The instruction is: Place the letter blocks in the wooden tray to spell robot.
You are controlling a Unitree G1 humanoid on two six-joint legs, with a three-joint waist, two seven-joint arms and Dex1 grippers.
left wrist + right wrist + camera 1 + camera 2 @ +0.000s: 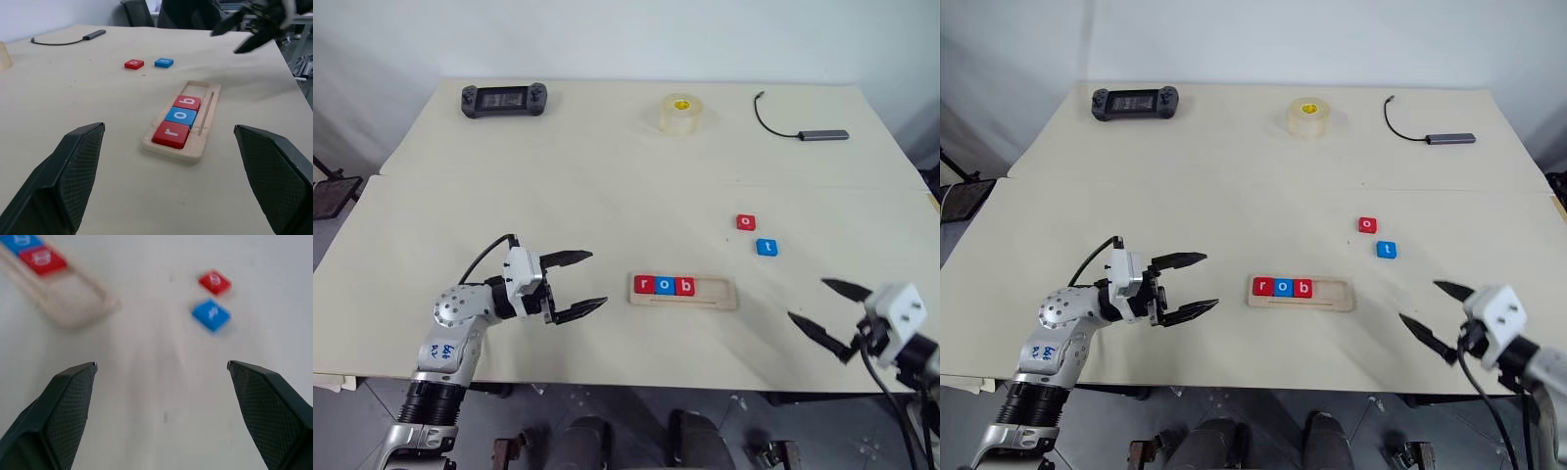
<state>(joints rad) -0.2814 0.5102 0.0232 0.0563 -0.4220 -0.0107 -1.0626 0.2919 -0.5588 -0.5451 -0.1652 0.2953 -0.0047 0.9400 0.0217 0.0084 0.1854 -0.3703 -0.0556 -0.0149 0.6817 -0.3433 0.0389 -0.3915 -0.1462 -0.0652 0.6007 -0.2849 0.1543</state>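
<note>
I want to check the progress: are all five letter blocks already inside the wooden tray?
No, the wooden tray holds only r, o, b; the red o block and blue t block lie on the table.

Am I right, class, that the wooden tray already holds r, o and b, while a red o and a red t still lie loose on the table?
Not quite. The loose t block is blue, not red, as the left eye view shows. The rest stands: the wooden tray holds r, o and b, and the red o block lies loose on the table.
</note>
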